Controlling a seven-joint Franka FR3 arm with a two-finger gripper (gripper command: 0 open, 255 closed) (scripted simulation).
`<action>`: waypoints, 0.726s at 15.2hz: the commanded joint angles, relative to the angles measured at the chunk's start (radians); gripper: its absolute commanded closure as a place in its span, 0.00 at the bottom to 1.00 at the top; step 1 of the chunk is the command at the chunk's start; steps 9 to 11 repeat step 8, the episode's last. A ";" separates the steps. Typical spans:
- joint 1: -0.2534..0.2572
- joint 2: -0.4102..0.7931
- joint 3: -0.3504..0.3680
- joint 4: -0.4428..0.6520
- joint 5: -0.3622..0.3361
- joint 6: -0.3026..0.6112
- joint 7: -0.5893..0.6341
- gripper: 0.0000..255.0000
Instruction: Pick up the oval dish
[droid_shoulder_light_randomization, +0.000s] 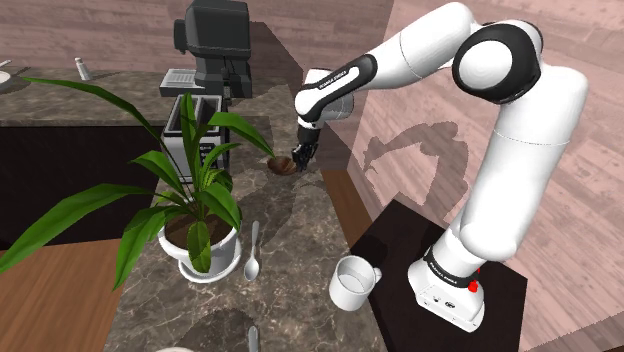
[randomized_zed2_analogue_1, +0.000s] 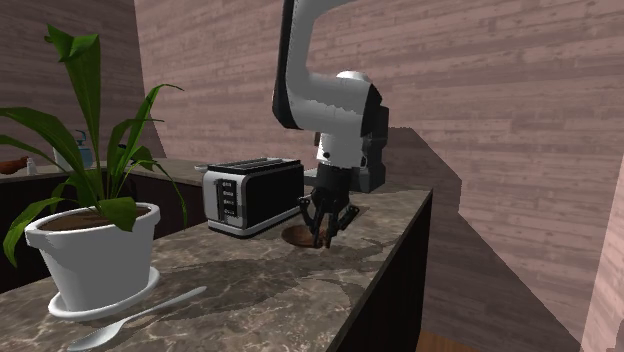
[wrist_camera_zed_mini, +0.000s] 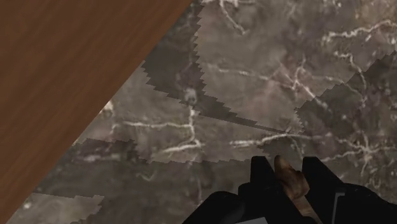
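Scanning from the shoulder view's left, I am seeing the potted plant (droid_shoulder_light_randomization: 200, 248) and the spoon (droid_shoulder_light_randomization: 252, 262) lying well apart from the work, so neither is worrying me. Further right, the brown oval dish (droid_shoulder_light_randomization: 282, 166) is sitting on the marble counter (droid_shoulder_light_randomization: 300, 230) near the toaster (randomized_zed2_analogue_1: 252, 195), and the gripper (droid_shoulder_light_randomization: 299, 153) is pinching its rim between both fingers (wrist_camera_zed_mini: 264, 177). I am judging that edge hold risky: on the lift, the dish could pivot and slip out, or swing toward the toaster. The mug (droid_shoulder_light_randomization: 350, 284), rightmost, is standing well clear.
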 joint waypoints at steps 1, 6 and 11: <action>0.001 -0.019 -0.001 0.004 -0.006 -0.022 0.008 1.00; 0.002 -0.061 -0.005 0.021 -0.020 -0.080 0.026 1.00; 0.002 -0.062 -0.005 0.022 -0.020 -0.082 0.026 1.00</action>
